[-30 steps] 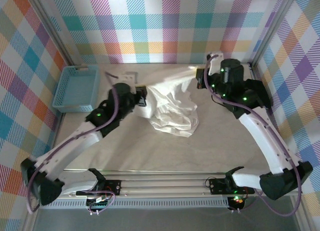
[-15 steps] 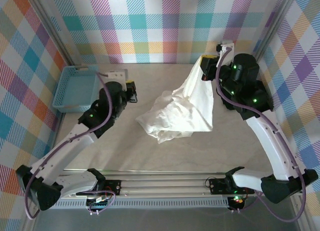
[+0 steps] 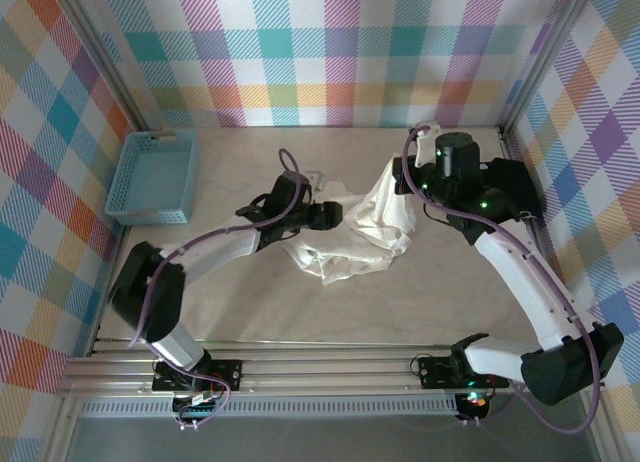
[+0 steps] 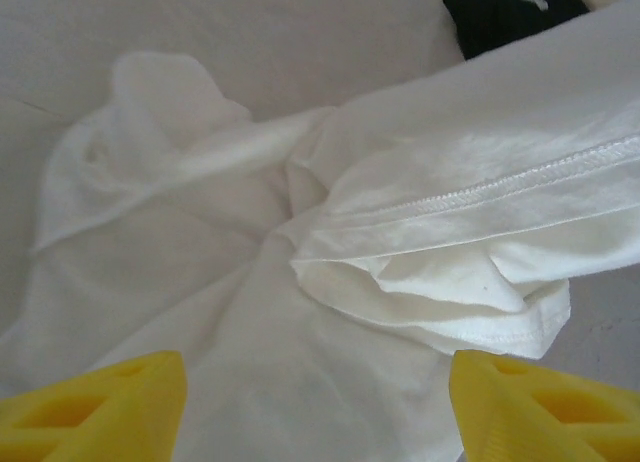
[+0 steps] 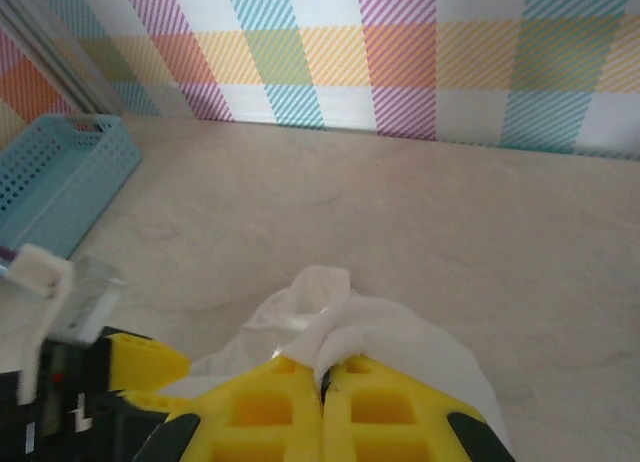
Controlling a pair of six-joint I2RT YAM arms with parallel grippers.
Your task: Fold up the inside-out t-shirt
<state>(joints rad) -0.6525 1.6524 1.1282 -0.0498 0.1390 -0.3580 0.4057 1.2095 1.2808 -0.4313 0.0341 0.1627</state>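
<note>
Garment handling, top and wrist views. Since the earlier frame the left gripper [image 3: 333,216] has swung away from the light-blue perforated plastic basket [image 3: 155,177] to the left edge of the white, thin, faintly shiny inside-out t-shirt [image 3: 360,232]. Its yellow fingers [image 4: 110,402] stand wide apart above the cloth, grasping nothing. The right gripper [image 5: 322,377] has come lower, its fingers clenched on a pinch of fabric, holding that end raised. The t-shirt lies bunched and wrinkled mid-table on the pale beige tabletop [image 3: 250,302]. A stitched hem [image 4: 500,182] curls over soft, rounded folds.
</note>
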